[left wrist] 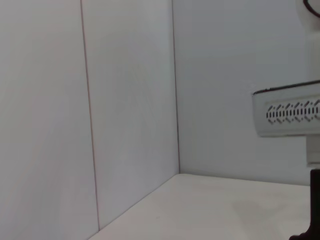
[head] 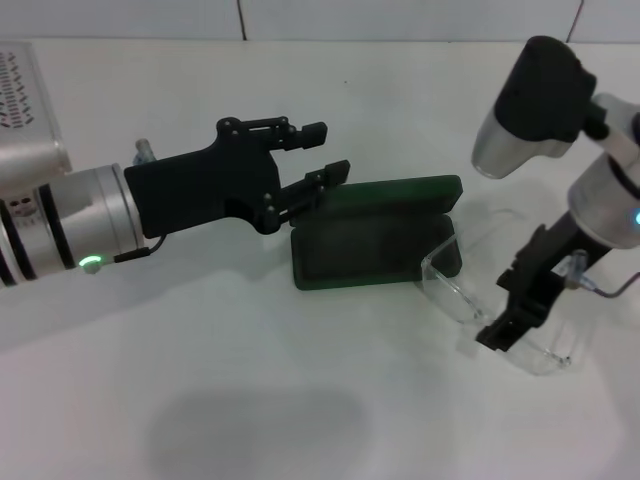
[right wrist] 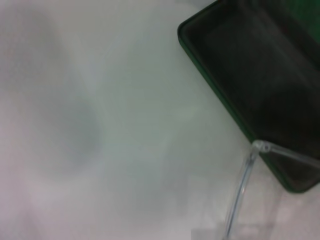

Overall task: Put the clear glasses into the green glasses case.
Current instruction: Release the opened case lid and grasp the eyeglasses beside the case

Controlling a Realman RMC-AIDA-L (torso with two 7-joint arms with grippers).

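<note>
The green glasses case (head: 365, 250) lies open at the table's centre, its lid (head: 395, 195) standing up at the back. In the right wrist view, its dark inside (right wrist: 260, 85) holds nothing. My left gripper (head: 320, 152) is open at the lid's left end, with the lower finger (head: 328, 176) well above the lid's edge. The clear glasses (head: 455, 285) are to the right of the case, with one end reaching over the case's right corner. My right gripper (head: 503, 330) is open at the clear glasses. A clear arm (right wrist: 242, 192) shows beside the case corner.
The white table (head: 250, 400) runs out on all sides, with a white wall (head: 400, 18) along the back. In the left wrist view the wall corner (left wrist: 175, 100), the table top and robot parts (left wrist: 287, 114) show.
</note>
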